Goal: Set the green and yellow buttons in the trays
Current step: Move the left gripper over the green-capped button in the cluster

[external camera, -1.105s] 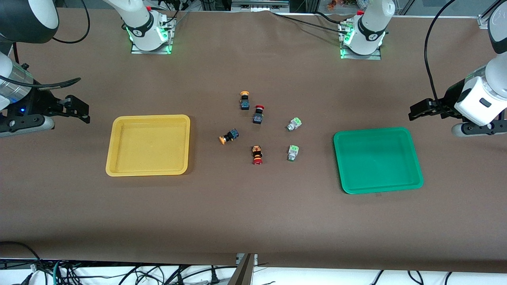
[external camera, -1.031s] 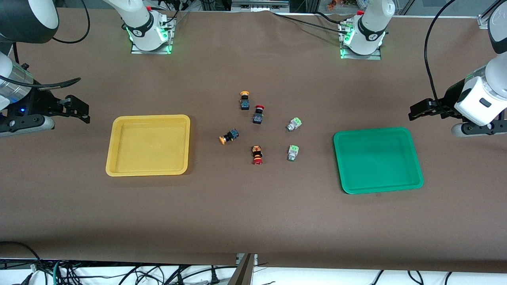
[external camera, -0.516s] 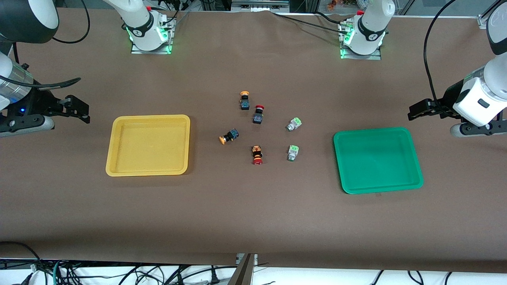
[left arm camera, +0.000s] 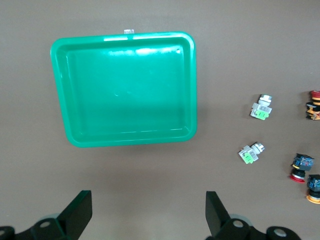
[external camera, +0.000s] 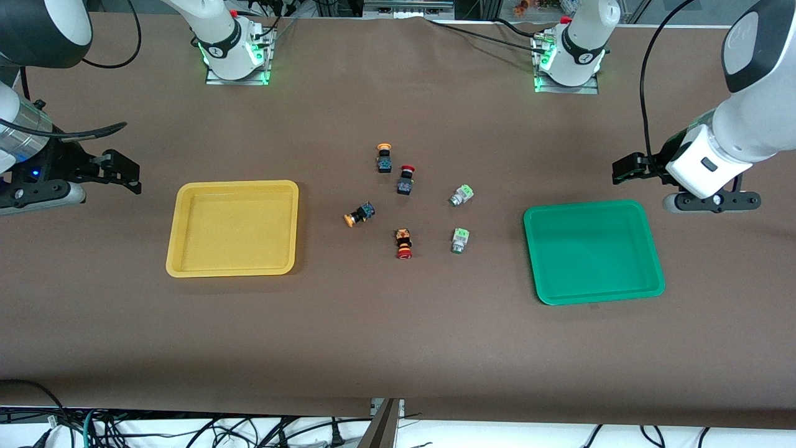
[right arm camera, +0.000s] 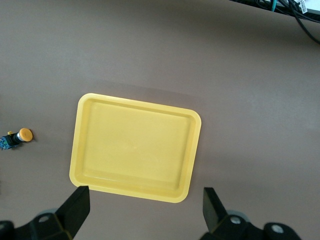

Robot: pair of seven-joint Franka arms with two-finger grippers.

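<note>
Two green buttons (external camera: 461, 195) (external camera: 460, 240) lie in the middle of the table, toward the green tray (external camera: 584, 204). Two yellow buttons (external camera: 384, 157) (external camera: 359, 214) lie toward the yellow tray (external camera: 233, 184). Both trays are empty. My left gripper (external camera: 622, 170) is open and empty over bare table beside the green tray's rim. Its wrist view (left arm camera: 148, 202) shows the green tray (left arm camera: 194, 90) and the green buttons (left arm camera: 261, 107) (left arm camera: 251, 152). My right gripper (external camera: 129, 174) is open and empty, waiting beside the yellow tray. Its wrist view (right arm camera: 145, 200) shows that tray (right arm camera: 197, 125) and one yellow button (right arm camera: 17, 137).
Two red-capped switches (external camera: 405, 179) (external camera: 404, 243) lie among the buttons. The arm bases (external camera: 236, 56) (external camera: 569, 62) stand along the table's edge farthest from the front camera. Cables hang below the edge nearest to it.
My left arm has swung toward the middle of the table, bringing its gripper close to the green tray's rim. The right arm and all the buttons have not moved.
</note>
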